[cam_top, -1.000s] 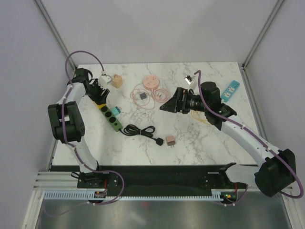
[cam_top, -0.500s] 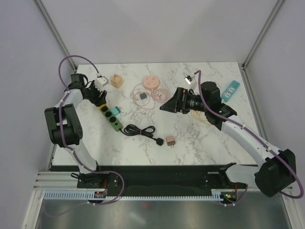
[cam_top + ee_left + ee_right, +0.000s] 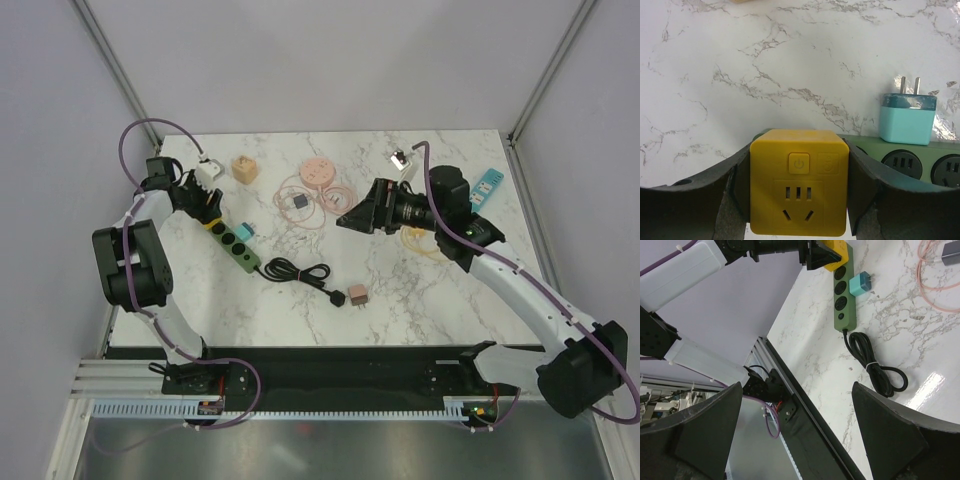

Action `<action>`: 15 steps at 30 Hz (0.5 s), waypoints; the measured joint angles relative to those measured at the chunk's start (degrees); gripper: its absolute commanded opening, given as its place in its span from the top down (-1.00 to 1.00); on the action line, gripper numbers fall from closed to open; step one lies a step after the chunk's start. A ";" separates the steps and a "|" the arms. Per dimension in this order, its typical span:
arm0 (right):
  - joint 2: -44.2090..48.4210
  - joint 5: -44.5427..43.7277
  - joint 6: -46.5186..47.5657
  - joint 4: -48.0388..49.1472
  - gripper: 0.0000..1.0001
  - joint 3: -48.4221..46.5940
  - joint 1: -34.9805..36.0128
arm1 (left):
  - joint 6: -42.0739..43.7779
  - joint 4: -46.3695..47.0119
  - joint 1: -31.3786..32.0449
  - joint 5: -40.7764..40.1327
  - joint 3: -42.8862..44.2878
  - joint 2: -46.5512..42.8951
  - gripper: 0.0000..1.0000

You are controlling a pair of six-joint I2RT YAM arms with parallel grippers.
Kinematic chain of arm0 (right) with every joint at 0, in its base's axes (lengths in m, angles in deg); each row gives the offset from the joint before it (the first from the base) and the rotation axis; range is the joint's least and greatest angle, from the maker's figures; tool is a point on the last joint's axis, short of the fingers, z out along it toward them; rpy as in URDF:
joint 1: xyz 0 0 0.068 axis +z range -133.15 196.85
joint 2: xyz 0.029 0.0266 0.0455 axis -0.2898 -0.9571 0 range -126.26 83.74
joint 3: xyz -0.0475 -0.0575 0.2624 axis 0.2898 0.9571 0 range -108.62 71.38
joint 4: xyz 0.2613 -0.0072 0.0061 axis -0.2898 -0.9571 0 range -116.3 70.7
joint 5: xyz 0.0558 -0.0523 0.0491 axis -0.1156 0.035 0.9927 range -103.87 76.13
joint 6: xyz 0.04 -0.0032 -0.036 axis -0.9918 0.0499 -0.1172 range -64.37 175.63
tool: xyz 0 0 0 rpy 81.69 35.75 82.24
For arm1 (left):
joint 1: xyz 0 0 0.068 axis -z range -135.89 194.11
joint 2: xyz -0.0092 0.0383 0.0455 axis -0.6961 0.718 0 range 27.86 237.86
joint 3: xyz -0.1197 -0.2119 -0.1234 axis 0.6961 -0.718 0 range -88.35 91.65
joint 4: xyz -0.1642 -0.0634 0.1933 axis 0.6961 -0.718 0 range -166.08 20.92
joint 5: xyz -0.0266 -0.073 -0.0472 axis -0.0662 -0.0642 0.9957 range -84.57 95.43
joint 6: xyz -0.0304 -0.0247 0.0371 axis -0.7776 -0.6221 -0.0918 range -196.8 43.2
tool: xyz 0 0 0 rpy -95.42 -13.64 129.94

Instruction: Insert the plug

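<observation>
The left pincer (image 3: 799,197) grips the yellow cube adapter (image 3: 799,165) over the far-left end of the green power strip (image 3: 238,247), apparently mid-insertion and needing a firm downward push, while the right pincer (image 3: 790,435) hangs wide open.

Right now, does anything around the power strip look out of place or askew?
The teal charger lies loose beside the green power strip, prongs bare, in no socket. The left gripper grips the yellow cube adapter at the strip's end; whether it is seated I cannot tell.
</observation>
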 measured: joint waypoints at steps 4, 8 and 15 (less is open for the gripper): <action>1.49 0.44 0.68 -0.37 -0.96 -0.52 0.00 | -2.01 -1.95 -0.04 -1.27 -0.02 -0.81 -0.99; 3.23 1.73 1.49 -0.79 -0.96 -0.52 0.00 | -4.17 -4.42 -0.04 -1.25 -0.02 -2.19 -0.99; 5.84 1.70 2.47 -1.57 -0.96 -0.63 0.00 | -10.08 -6.29 0.46 -1.46 0.48 -7.87 -0.99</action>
